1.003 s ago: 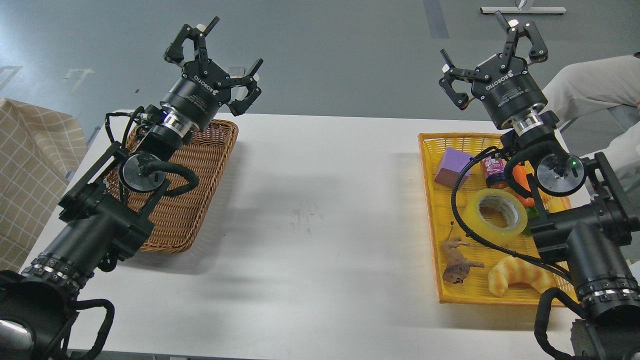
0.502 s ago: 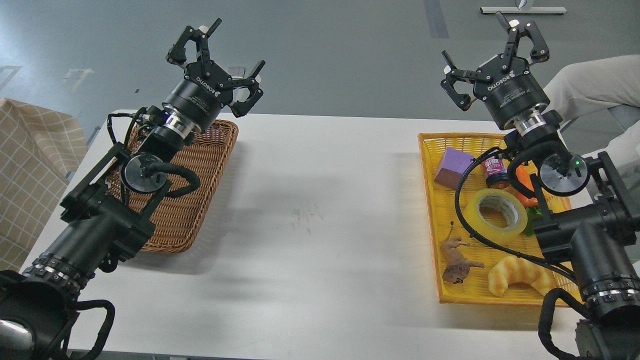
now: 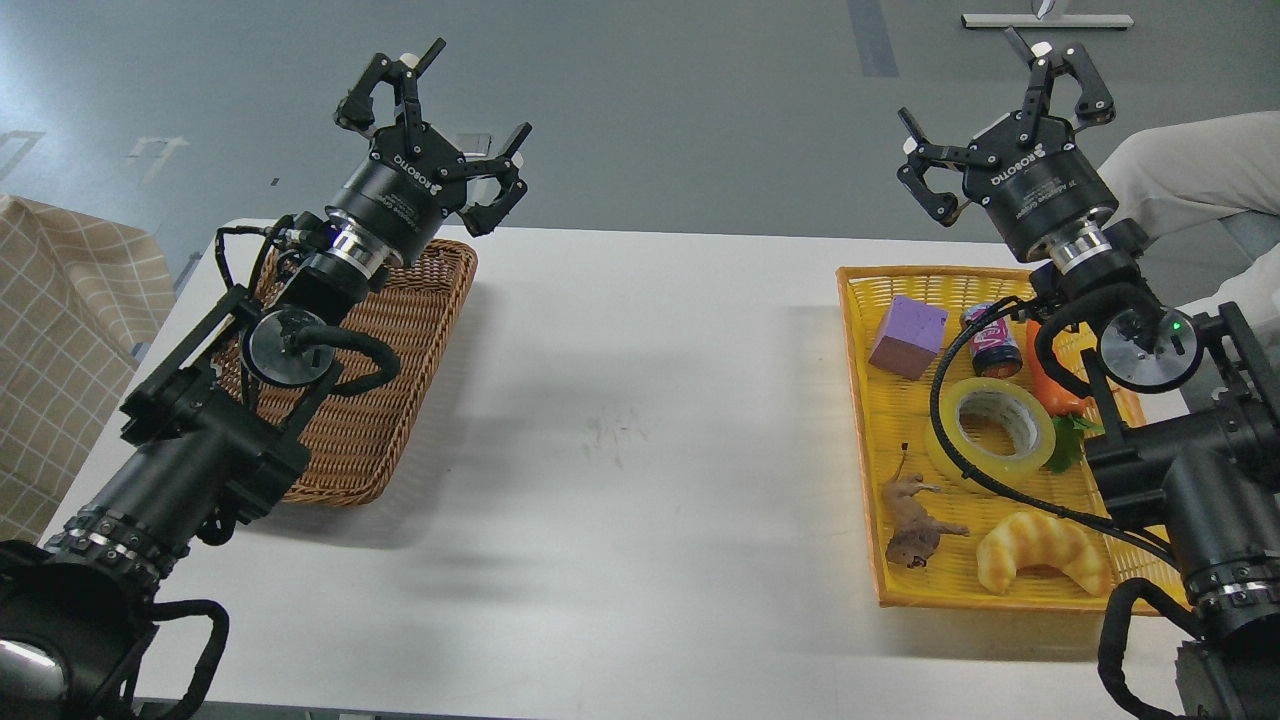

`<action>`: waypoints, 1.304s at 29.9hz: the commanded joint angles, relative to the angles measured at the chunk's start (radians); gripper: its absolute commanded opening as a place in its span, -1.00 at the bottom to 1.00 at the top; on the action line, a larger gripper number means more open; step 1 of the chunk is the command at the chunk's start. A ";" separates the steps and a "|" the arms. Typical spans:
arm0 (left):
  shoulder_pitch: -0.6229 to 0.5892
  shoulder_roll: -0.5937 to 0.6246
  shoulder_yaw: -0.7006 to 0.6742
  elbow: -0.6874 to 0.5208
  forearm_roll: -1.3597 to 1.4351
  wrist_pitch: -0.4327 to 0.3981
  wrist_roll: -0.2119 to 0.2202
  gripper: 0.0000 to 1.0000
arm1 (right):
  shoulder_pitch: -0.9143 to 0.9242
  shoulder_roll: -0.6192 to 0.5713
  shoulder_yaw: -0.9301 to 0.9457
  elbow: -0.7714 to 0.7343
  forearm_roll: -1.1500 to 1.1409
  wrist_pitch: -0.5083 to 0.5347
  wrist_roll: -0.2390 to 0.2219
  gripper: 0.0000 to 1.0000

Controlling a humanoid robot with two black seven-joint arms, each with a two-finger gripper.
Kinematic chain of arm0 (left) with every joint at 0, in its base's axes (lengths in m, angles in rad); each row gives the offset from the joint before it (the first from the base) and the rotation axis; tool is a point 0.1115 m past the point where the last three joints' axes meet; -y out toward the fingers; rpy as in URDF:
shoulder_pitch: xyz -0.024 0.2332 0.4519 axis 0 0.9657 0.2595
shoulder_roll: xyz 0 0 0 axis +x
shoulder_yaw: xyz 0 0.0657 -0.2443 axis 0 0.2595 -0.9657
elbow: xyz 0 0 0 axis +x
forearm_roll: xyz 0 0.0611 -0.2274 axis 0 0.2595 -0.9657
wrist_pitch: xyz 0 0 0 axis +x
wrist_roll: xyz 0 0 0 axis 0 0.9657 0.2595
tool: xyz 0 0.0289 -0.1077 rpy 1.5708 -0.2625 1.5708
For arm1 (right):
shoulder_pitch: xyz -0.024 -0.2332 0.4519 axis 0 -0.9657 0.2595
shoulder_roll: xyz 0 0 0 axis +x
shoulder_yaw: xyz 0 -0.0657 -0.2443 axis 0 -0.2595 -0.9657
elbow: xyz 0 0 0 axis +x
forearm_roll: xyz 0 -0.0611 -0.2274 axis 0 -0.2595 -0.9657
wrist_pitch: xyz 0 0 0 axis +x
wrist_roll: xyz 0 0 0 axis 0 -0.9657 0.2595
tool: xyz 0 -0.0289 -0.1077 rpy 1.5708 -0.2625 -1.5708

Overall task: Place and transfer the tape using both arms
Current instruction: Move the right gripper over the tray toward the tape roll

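The tape (image 3: 992, 433), a wide yellowish translucent roll with a grey-white core, lies flat in the yellow tray (image 3: 858, 400) at the right. My right gripper (image 3: 1005, 120) is open and empty, raised beyond the tray's far edge, well above and behind the tape. A black cable of the right arm crosses the tape's left side. My left gripper (image 3: 440, 125) is open and empty, raised above the far end of the brown wicker basket (image 3: 400, 330) at the left.
In the yellow tray lie a purple block (image 3: 907, 336), a small jar (image 3: 992, 345), an orange carrot toy (image 3: 1050, 385), a brown animal figure (image 3: 915, 520) and a croissant toy (image 3: 1040, 553). A checked cloth (image 3: 60, 330) is at the far left. A person's pale trouser leg (image 3: 1190, 170) shows at the right edge.
My right arm has shifted to the right and slightly down, uncovering more of the jar and carrot. My left gripper has stayed in place.
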 commanded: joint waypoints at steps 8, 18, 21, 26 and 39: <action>0.000 0.003 0.001 0.000 0.000 0.000 0.000 0.96 | 0.000 -0.259 -0.203 0.059 -0.103 0.000 0.002 1.00; -0.006 0.003 0.000 0.000 0.001 0.000 -0.001 0.96 | -0.038 -0.414 -0.349 0.194 -0.355 0.000 -0.006 1.00; -0.006 0.003 0.001 0.000 0.001 0.000 0.000 0.96 | -0.077 -0.455 -0.384 0.239 -0.403 0.000 -0.006 1.00; -0.006 0.004 0.001 0.000 0.001 0.000 0.003 0.96 | -0.097 -0.532 -0.444 0.303 -0.502 0.000 -0.005 1.00; -0.003 0.004 0.001 0.000 0.001 0.000 0.003 0.96 | -0.101 -0.569 -0.464 0.352 -1.087 0.000 -0.005 1.00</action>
